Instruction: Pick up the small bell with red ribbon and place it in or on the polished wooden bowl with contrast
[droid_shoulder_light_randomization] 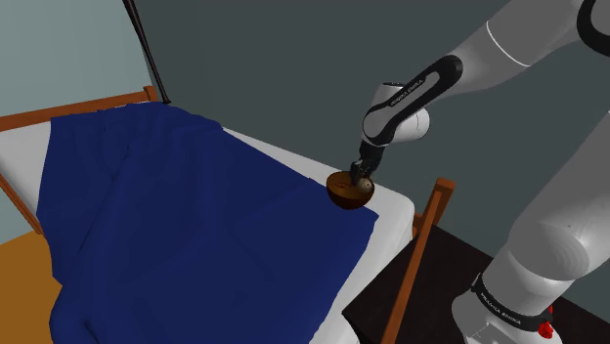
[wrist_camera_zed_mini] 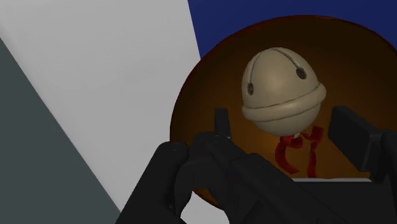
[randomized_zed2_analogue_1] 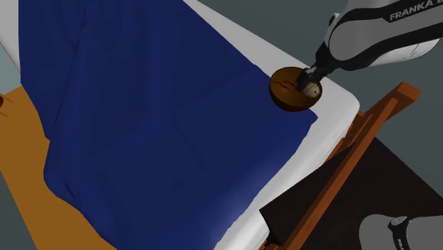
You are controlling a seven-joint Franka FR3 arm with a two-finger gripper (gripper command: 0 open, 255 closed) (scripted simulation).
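Spanning most of the shoulder view was a bed (droid_shoulder_light_randomization: 396,210) w/ a white mattress. A dark blue blanket (droid_shoulder_light_randomization: 196,225) lay rumpled over it and hung off the side toward an orange floor (droid_shoulder_light_randomization: 24,288). The white arm (droid_shoulder_light_randomization: 547,225) reached in from that view's right, down to the bed's near corner. A wooden bed frame (droid_shoulder_light_randomization: 422,235) ran along the mattress edge. The shoulder view also gave a thin black pole (droid_shoulder_light_randomization: 147,49) slanting up the grey wall behind. The second ext. view added a dark brown mat (randomized_zed2_analogue_1: 383,185) on the floor beside the frame.

A brown wooden bowl (droid_shoulder_light_randomization: 344,195) sat at the mattress corner, at the blanket's edge. The second ext. view looked into it and showed a darker streak across its inside. The gripper (droid_shoulder_light_randomization: 362,172) hung right over the bowl, tips dipped inside the rim.

The wrist view settled the rest. The fingers (wrist_camera_zed_mini: 348,130) stood apart, released, w/ the bell (wrist_camera_zed_mini: 280,89) btwn them and a sliver of gap each side, so not gripped. The bell was tan and round, w/ a seam round its middle and a slot plus holes on its dome; it lay inside the bowl. A red ribbon (wrist_camera_zed_mini: 296,149) curled from its end nearest the hand.

Writing: the dark forearm band (randomized_zed2_analogue_1: 412,13) read "FRANKA" in white, second ext. view. Lettering on the arm in the shoulder view was too small to read.
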